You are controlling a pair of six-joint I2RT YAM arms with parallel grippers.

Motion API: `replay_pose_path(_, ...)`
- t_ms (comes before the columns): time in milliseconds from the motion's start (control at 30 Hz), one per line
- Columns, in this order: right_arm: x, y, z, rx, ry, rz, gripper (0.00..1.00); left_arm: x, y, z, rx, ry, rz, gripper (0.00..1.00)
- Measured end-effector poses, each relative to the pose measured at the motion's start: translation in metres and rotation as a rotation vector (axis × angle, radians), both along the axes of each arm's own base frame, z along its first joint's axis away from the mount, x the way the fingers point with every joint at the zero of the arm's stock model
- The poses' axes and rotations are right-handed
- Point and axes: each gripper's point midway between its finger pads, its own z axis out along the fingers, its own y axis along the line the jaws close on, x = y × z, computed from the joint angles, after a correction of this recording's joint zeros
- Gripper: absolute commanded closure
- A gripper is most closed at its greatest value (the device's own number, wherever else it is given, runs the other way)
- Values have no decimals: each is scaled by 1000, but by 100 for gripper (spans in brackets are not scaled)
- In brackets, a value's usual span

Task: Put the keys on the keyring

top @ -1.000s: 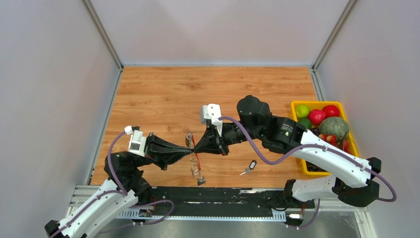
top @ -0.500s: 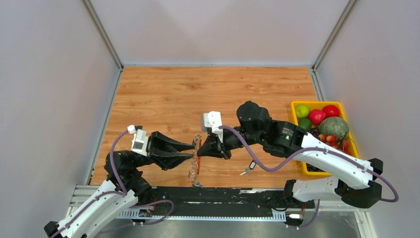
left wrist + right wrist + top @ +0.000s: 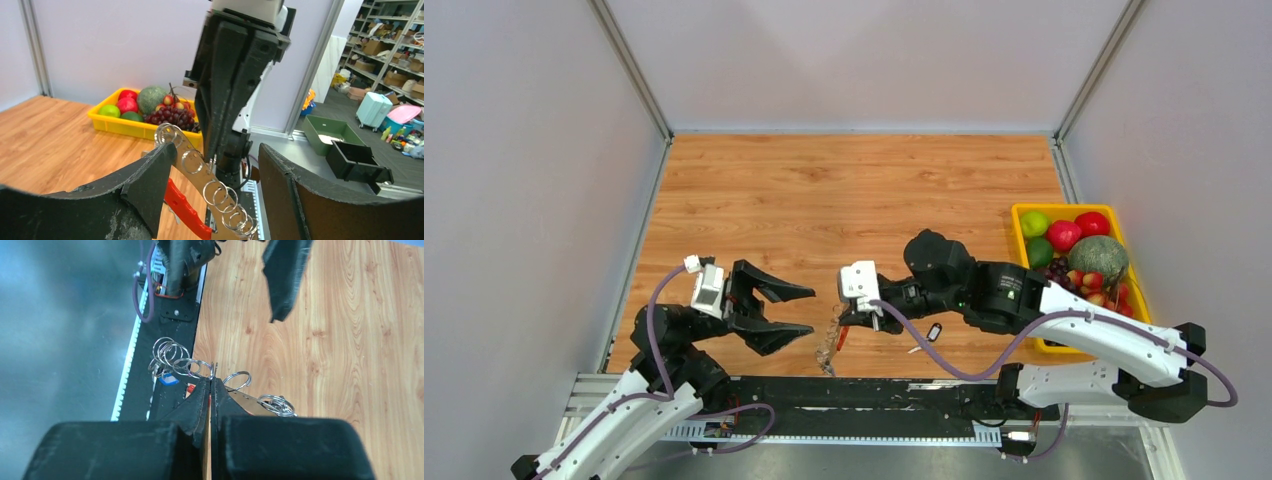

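At lower centre the right gripper [image 3: 210,381] pinches the keyring strip with separate silvery rings and a red bar, the left gripper [image 3: 809,310] gapes empty beside it; threading looks pending, needing the black-headed silver key [image 3: 932,333] fetched.

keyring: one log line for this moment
left gripper: open, not gripping keyring | right gripper: shut on keyring | key: loose on table

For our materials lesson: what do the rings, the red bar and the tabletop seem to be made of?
The rings: likely metal, shiny and silvery. The red bar: probably plastic, smooth uniform colour. The tabletop: wood or wood-look laminate, visible grain.
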Motion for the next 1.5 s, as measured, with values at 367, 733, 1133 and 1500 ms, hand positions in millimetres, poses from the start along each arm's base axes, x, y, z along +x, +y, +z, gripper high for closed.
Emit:
replay_pose_path(367,-8,1,-38,-106,-304,28,100,11,-7,-12,42,42,17,27)
replay_pose_path(733,4,-15,-60,-149,-531,6,100,13,-9,-15,50,53,17,28)
replay_pose_path(1133,0,-11,-42,-80,-673,-2,100,17,-13,-21,70,74,13,27)
replay_pose_path(1500,5,-15,-40,-83,-729,-39,100,17,-13,-20,66,71,7,28)
